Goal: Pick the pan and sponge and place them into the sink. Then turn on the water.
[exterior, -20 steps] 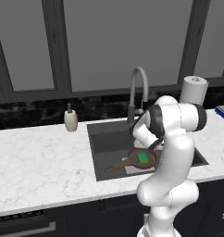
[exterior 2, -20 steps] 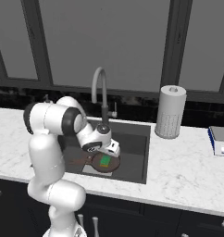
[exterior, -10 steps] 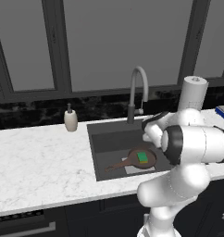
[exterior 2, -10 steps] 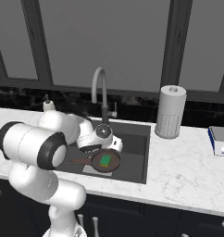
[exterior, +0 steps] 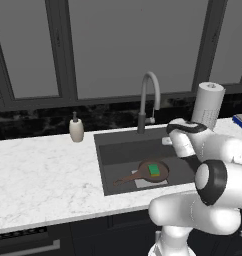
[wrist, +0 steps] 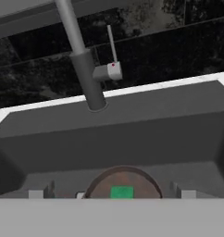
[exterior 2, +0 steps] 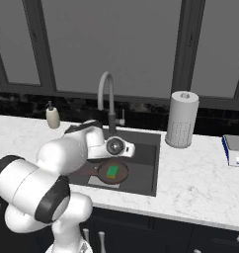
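Observation:
The dark-brown pan (exterior: 160, 175) lies on the bottom of the sink (exterior: 123, 154), its handle pointing left. The green sponge (exterior: 154, 170) rests inside the pan. In the right base view the pan (exterior 2: 122, 173) and sponge (exterior 2: 112, 171) sit just below my hand. My gripper (exterior 2: 124, 148) hovers above the basin and is open, holding nothing. In the hand view my gripper (wrist: 111, 193) has its fingertips (wrist: 40, 192) spread wide, with the sponge (wrist: 121, 191) and pan (wrist: 97, 183) far below. Ahead stands the faucet (wrist: 86, 74) with its side lever (wrist: 113, 69). No water stream shows.
A soap dispenser (exterior: 76, 131) stands on the white counter left of the sink. A paper towel roll (exterior 2: 182, 118) is at the back right, and a blue-and-white box (exterior 2: 235, 150) lies at the far right. Dark windows rise behind the faucet (exterior: 149, 100).
My hand has lifted away from the pan and now faces the faucet base. The arm's elbow has swung outward and toward the cameras. Pan and sponge have stayed in the sink.

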